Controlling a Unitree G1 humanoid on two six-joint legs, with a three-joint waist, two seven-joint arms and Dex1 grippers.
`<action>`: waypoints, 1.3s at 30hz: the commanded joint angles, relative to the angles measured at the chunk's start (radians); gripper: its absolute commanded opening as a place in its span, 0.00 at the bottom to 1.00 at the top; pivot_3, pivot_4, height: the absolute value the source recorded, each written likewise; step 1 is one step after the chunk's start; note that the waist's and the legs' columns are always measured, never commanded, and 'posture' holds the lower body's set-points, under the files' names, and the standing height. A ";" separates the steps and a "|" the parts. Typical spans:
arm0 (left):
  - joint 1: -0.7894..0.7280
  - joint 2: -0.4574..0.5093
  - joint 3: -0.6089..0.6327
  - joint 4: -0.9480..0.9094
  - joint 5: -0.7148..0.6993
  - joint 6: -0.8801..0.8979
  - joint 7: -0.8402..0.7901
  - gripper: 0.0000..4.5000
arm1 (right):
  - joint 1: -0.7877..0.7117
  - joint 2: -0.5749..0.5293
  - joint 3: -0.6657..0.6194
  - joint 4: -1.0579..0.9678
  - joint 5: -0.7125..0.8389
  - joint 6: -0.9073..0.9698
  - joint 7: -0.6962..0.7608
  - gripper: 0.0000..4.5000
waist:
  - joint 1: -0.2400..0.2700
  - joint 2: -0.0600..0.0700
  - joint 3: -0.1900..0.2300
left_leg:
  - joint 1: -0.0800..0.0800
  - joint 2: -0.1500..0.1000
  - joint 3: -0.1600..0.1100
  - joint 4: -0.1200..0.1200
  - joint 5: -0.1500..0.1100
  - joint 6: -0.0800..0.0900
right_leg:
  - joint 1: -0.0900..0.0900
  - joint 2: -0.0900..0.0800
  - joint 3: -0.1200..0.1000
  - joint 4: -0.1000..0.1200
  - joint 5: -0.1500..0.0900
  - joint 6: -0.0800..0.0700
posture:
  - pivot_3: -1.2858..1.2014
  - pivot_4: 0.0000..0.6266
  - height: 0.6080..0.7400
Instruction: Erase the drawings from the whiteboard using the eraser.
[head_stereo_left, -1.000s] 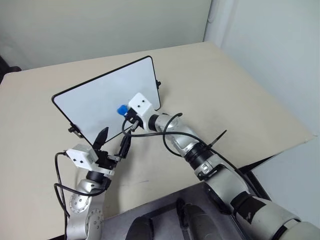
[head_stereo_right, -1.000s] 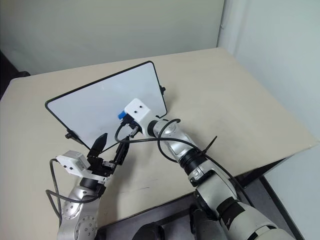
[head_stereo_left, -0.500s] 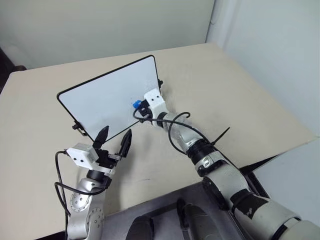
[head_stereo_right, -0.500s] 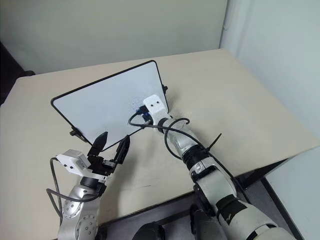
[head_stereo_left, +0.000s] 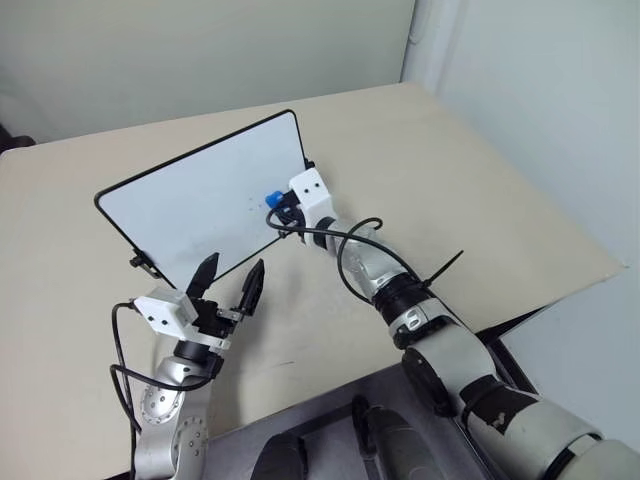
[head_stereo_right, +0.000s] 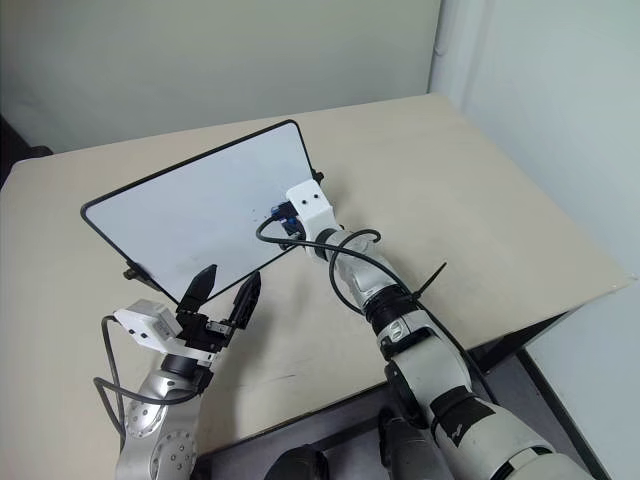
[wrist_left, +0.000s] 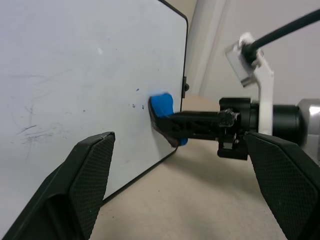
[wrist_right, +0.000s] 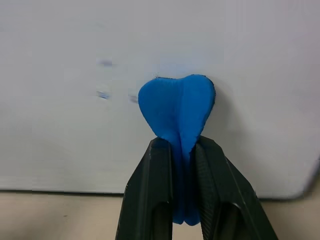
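The whiteboard stands tilted back on the beige table, black-rimmed. My right gripper is shut on the blue eraser and presses it flat against the board's lower right part, near the right rim. In the right wrist view the eraser bulges between the two black fingers. Of the drawings, a few faint blue flecks lie beside it on the board. My left gripper hovers open, nothing in it, in front of the board's lower edge. Its view shows the eraser against the board.
Small black clips hold the board at its side edges. A black cable loops off my right wrist over the table. The table's right and near edges drop away. A pale wall stands behind.
My right gripper has slid the eraser to the right across the board, toward its right rim. The head camera has shifted. The left gripper has stayed put.
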 joint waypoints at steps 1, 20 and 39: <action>0.003 0.004 0.003 -0.036 -0.010 -0.004 -0.007 1.00 | 0.075 0.071 0.082 -0.170 0.029 0.058 0.113 0.10 | 0.002 0.000 0.000 | 0.000 0.000 0.000 0.000 0.000 0.000 | 0.000 0.000 0.000 0.000 -0.001 0.000 | 0.52 0.24 1.00; 0.007 0.001 -0.004 -0.046 -0.011 -0.001 -0.004 1.00 | -0.045 0.047 -0.096 0.018 0.055 0.062 -0.113 0.10 | 0.020 -0.001 0.000 | 0.001 -0.001 0.001 0.001 0.000 0.000 | 0.001 -0.002 0.001 0.001 -0.001 -0.001 | 0.52 0.24 1.00; -0.021 0.003 -0.005 -0.017 -0.006 -0.005 -0.011 1.00 | -0.006 0.084 0.033 -0.122 0.046 0.086 0.046 0.10 | 0.013 -0.001 0.000 | 0.001 -0.001 0.001 0.001 0.001 0.000 | 0.001 -0.001 0.001 0.000 0.002 0.000 | 0.52 0.24 1.00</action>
